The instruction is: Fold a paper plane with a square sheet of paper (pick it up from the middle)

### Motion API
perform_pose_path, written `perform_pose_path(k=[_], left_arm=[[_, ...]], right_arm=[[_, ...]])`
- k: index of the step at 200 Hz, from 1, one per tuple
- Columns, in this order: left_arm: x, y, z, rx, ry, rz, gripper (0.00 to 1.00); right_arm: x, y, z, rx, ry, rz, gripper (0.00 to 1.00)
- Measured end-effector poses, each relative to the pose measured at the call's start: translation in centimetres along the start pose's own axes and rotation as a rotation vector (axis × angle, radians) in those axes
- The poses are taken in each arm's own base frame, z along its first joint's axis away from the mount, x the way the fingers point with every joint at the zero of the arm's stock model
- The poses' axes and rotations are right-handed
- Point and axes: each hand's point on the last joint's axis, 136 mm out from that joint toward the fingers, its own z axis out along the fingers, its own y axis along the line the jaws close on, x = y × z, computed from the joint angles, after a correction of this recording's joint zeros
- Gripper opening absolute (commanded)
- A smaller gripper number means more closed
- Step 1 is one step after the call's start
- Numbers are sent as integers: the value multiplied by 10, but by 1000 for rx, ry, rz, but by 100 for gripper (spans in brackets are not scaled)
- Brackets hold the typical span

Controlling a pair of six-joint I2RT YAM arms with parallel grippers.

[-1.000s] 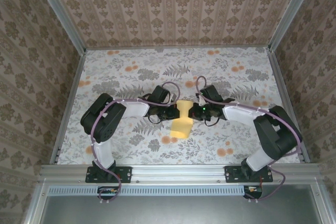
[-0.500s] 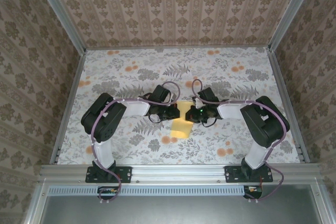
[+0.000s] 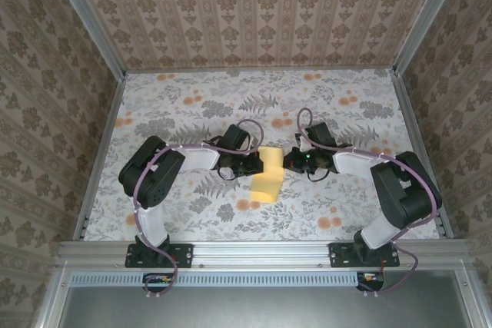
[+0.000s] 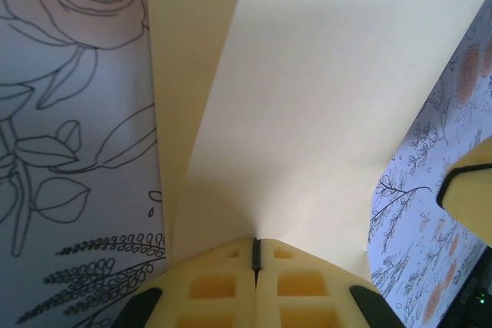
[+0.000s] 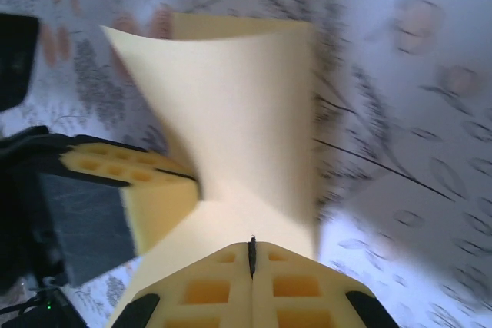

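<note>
Early going here: the square sheet of paper [image 3: 267, 178] is resting at the centre of the table [image 3: 192, 97], held by just the left gripper and bowed. I see no crisp crease and nothing like a dart, so nearly all the folding looks left to do. On one side the left gripper [image 4: 256, 255] has its jaws clamped on the sheet, paper fanning out ahead; opposite, the right gripper [image 5: 251, 255] holds none of it, jaws closed
</note>
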Motion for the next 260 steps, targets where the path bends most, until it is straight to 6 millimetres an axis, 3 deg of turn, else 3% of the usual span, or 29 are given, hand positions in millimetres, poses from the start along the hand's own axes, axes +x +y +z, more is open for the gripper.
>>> perform_pose_path(k=[33,67,136,156,175,217,260], left_arm=[[0,0,0,0,0,0,0],[0,0,0,-1,0,-4,0],[0,0,0,-1,0,-12,0],[0,0,0,-1,1,-12,0],[0,0,0,-1,0,-11,0],[0,0,0,-1,0,-11,0],[0,0,0,-1,0,-11,0]], right_arm=[[-5,20,26,-38,56,-28,0],[1,8,45,-41,103,8,0],[-35,-39,18,-30,5,114,0],[-43,-37,6,-14,-34,99,0],[-46,-22,1,-32,-53,59,0],[-26,3,23,-56,11,-8,0],[-33,-15,41,-18,38,40,0]])
